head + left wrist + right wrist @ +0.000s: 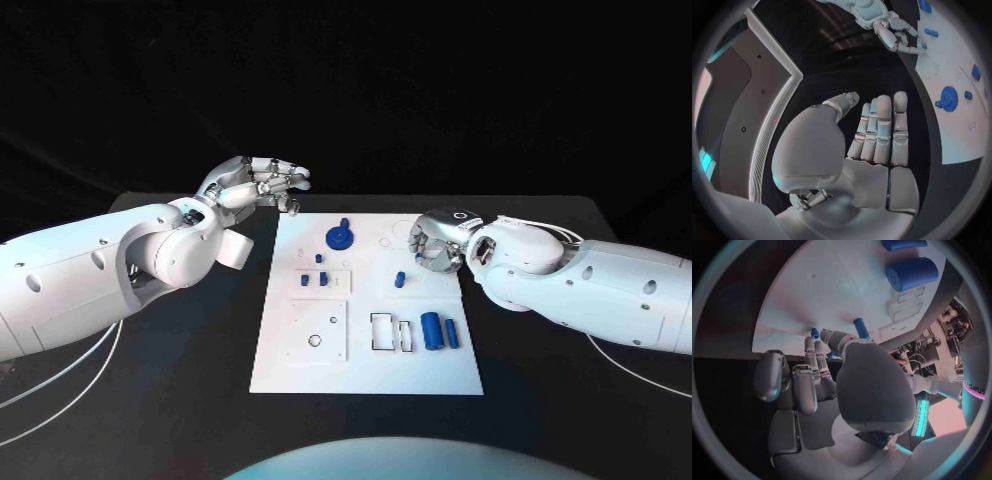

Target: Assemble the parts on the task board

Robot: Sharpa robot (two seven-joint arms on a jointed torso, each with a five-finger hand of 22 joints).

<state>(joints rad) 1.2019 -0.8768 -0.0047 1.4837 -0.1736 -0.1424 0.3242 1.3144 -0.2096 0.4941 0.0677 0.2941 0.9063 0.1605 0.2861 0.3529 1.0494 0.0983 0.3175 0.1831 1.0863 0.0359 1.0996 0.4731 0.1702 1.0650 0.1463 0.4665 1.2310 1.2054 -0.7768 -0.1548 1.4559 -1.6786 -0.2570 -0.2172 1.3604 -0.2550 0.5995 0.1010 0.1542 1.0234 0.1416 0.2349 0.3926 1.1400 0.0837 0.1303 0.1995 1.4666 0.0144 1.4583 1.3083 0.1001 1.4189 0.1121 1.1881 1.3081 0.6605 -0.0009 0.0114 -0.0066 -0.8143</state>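
The white task board (433, 370) lies in the middle of the table. On it are a blue round disc (339, 237), two small blue blocks (315, 280), an upright blue peg (400, 279), a thick blue cylinder (430, 327) and a thin one (451, 333). My left hand (257, 185) hovers off the board's far left corner, its fingers (879, 127) straight, side by side and holding nothing. My right hand (437, 243) hangs over the board's far right edge with its fingers half curled and a small blue piece between thumb and fingertips. Its thumb tip is close to the peg (859, 326).
A rectangular outline slot (389, 332) sits beside the cylinders, and a raised square plate with holes (317, 330) lies at the board's near left. Black table surrounds the board. White cables (58, 390) trail off under my left arm.
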